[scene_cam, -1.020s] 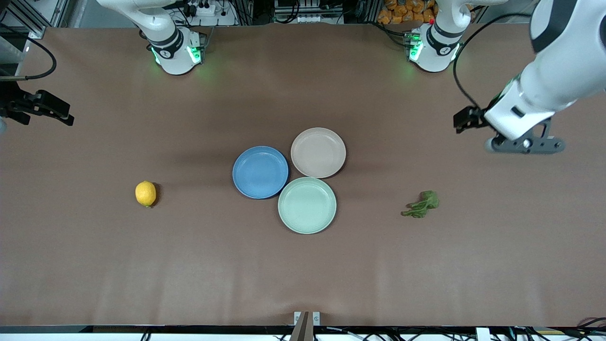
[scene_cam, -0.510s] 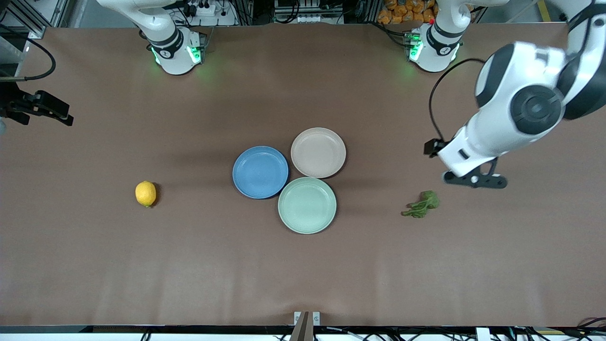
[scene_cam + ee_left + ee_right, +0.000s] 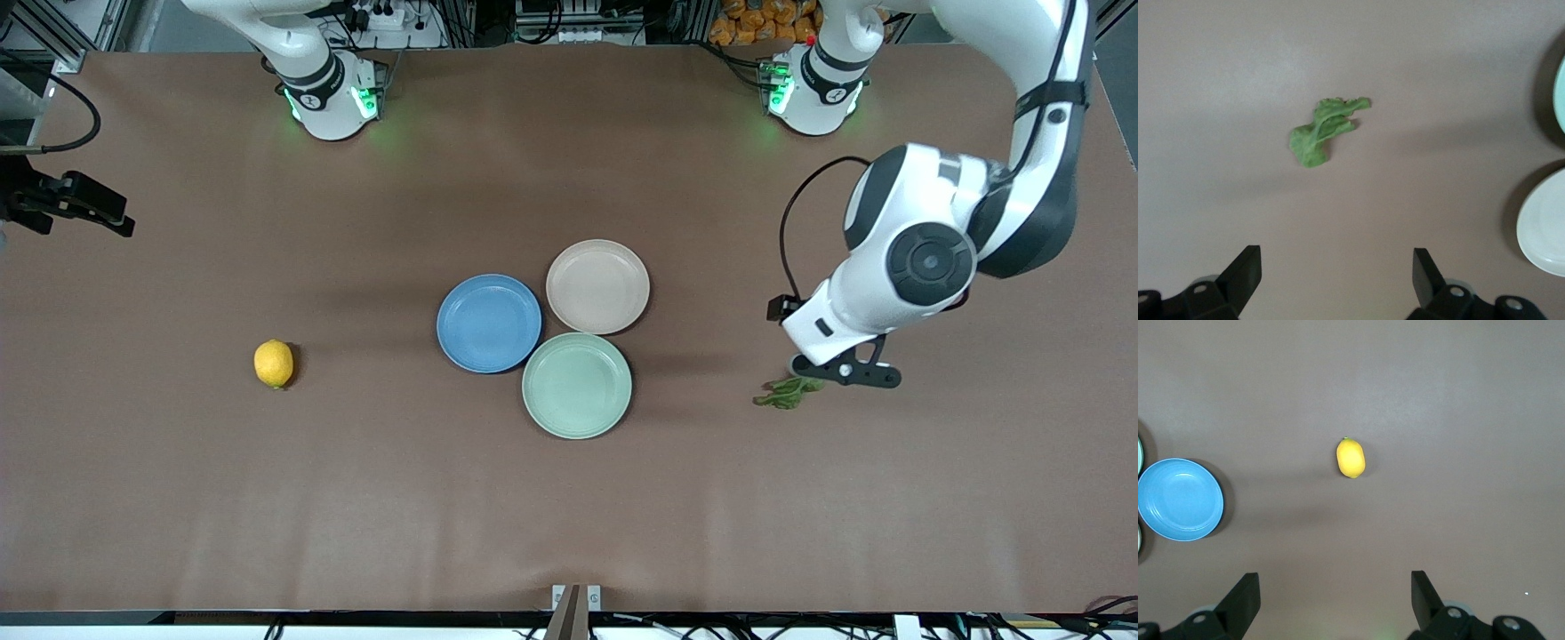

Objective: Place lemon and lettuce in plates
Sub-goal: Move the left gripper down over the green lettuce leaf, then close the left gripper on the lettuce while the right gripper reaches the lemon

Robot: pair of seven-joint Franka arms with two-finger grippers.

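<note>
The lemon (image 3: 273, 364) lies on the table toward the right arm's end, also in the right wrist view (image 3: 1351, 458). The lettuce (image 3: 787, 392) lies toward the left arm's end, also in the left wrist view (image 3: 1325, 130). The blue plate (image 3: 489, 323) and the beige-pink plate (image 3: 597, 286) sit empty mid-table, touching. My left gripper (image 3: 845, 373) hangs open over the lettuce's edge, its jaws wide apart (image 3: 1337, 273). My right gripper (image 3: 80, 203) waits high at the right arm's end, open and empty (image 3: 1335, 597), above and apart from the lemon.
A mint-green plate (image 3: 577, 385) sits empty beside the other two, nearer the front camera. The brown table (image 3: 569, 498) is bare around the lemon and the lettuce. The blue plate also shows in the right wrist view (image 3: 1180, 499), the beige-pink one in the left wrist view (image 3: 1545, 233).
My left arm has swung down from the table's end toward the lettuce and now hangs over it. The right arm, lemon, lettuce and plates have not moved.
</note>
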